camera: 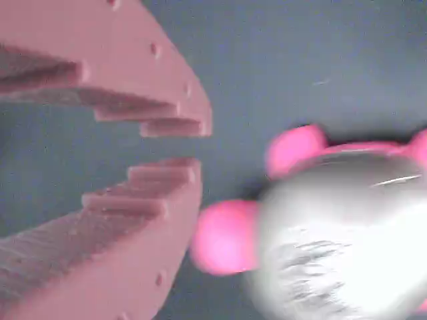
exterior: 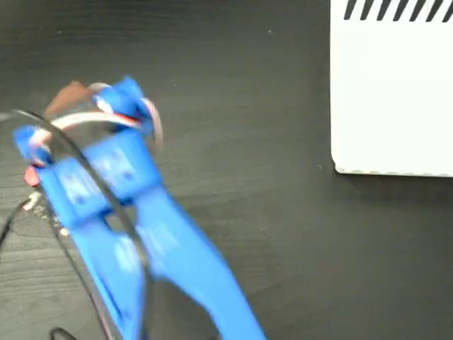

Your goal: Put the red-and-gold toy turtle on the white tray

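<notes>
At about nine o'clock on the dark table (exterior: 233, 127) in the fixed view, the blue arm (exterior: 141, 234) leans over the red-and-gold toy turtle (exterior: 32, 176), of which only a red scrap shows beside the arm. Up at two o'clock lies the white tray (exterior: 393, 99), well apart. Through the wrist view, the gripper (camera: 175, 144) has its pink stepped jaws narrowly parted with nothing between them; the turtle sits blurred at four o'clock, just beside the lower finger (camera: 133, 227)
</notes>
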Controlling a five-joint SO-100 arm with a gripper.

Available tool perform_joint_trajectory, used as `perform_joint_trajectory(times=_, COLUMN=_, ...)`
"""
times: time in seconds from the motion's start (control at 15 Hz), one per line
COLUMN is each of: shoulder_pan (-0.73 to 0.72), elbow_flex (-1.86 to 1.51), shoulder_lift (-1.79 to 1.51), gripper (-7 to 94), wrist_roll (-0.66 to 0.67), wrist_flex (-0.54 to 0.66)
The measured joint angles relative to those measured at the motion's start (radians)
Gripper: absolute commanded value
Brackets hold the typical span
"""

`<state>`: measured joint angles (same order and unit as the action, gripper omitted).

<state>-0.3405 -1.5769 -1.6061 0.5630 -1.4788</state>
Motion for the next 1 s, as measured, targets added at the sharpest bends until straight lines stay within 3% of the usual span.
perform_joint_trajectory(times=0.27, shoulder_pan=-0.014, elbow_flex=0.086, shoulder_lift=0.1, gripper=48, wrist_roll=0.077, wrist_flex=-0.035)
perform_joint_trajectory(times=0.4, shoulder_pan=-0.035, elbow_flex=0.114, shoulder_lift=0.144, gripper=53, wrist_roll=0.077, wrist_flex=-0.04)
perform_joint_trajectory(times=0.73, shoulder_pan=-0.037, elbow_flex=0.144, shoulder_lift=0.278, gripper=53, wrist_roll=0.067, wrist_flex=-0.049)
perform_joint_trajectory(times=1.0, shoulder_pan=-0.028, elbow_flex=0.158, shoulder_lift=0.356, gripper=53, wrist_roll=0.051, wrist_flex=0.011)
